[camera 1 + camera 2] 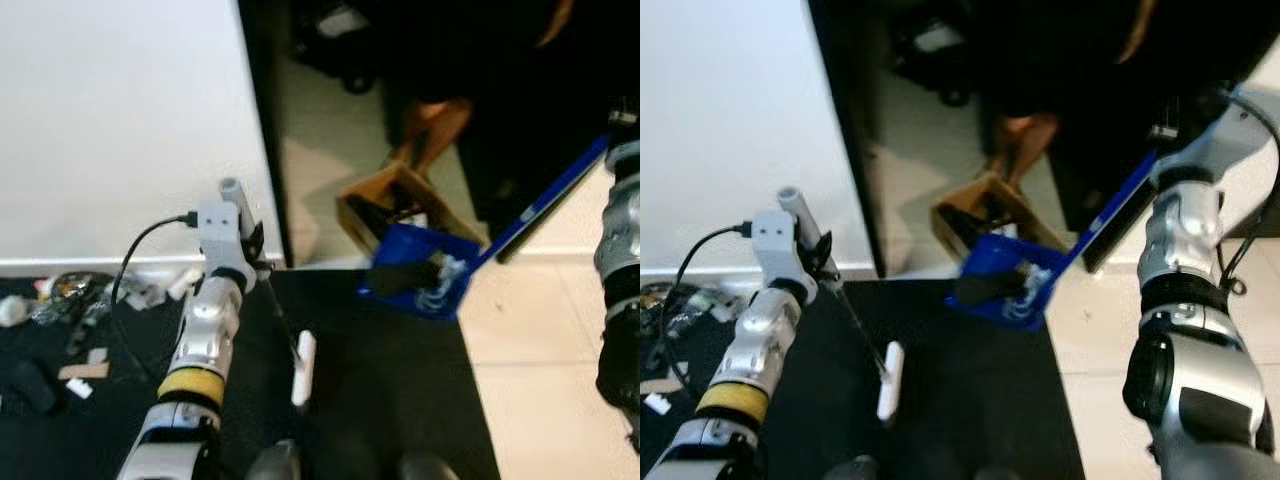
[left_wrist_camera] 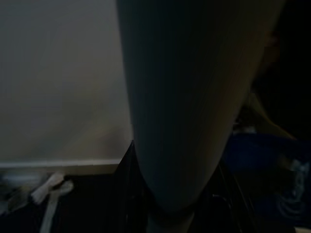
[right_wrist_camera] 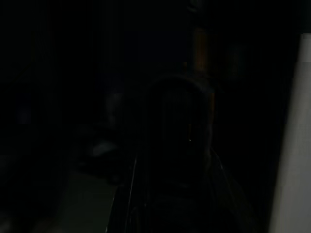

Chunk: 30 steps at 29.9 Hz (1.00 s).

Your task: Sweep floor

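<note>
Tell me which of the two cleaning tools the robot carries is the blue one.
The dustpan, on a long blue handle running up to the right gripper. The left gripper's tool is a thin dark rod with a white head.

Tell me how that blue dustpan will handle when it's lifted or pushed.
The blue dustpan looks like thin plastic, so probably light and fairly stiff. Its long blue handle puts the pan far from any grip, so it may swing or tilt. Debris inside could spill if it tips.

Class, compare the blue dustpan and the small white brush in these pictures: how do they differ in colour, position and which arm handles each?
The dustpan is blue, the brush head white. The dustpan hangs tilted near the mat's far edge; the brush head rests on the black mat. The dustpan's long handle runs to the right arm, the brush's to the left gripper. Both are sweeping tools.
</note>
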Motion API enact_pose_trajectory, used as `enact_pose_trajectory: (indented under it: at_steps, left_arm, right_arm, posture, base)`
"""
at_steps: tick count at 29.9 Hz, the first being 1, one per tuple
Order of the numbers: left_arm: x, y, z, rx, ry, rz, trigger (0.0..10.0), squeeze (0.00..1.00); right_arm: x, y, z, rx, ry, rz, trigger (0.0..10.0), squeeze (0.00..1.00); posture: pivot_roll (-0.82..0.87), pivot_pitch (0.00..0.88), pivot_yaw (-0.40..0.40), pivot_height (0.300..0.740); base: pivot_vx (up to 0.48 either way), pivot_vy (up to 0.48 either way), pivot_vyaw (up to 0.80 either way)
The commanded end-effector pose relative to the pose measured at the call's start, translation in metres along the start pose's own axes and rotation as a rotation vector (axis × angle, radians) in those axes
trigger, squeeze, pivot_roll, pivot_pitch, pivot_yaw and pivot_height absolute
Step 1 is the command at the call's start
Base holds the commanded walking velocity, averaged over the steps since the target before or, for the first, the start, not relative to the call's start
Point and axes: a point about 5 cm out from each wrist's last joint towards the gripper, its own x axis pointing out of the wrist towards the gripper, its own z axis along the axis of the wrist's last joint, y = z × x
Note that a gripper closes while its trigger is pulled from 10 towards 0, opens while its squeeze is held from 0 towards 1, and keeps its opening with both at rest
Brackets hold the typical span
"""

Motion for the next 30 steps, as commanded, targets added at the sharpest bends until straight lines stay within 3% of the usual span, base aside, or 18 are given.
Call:
enact_pose_trajectory:
  at_steps: [1,17,30]
  left_arm:
    - [0.0024,-0.0068,0.0069,0.018,-0.034,-0.029,10.0,0.0]
    - [0.0036,-0.0104,0.0073,0.039,-0.031,-0.019,10.0,0.0]
    - [0.006,-0.0098,0.0096,0.053,-0.037,0.011,10.0,0.0]
  right_arm:
    - [0.0042,-0.0107,0.0152,0.034,-0.085,-0.058,10.0,0.0]
    - [0.0033,-0.0149,0.0143,0.023,-0.081,-0.07,10.0,0.0]
    - [0.0083,-0.014,0.022,0.02,-0.105,-0.061,10.0,0.0]
  posture:
    - [-0.02,0.085,-0.024,0.74]
    - [-0.02,0.089,-0.023,0.74]
    - [-0.02,0.088,-0.025,0.74]
  base:
    - [0.48,0.0,0.0]
    - [0.467,0.0,0.0]
    - [0.325,-0.349,0.0]
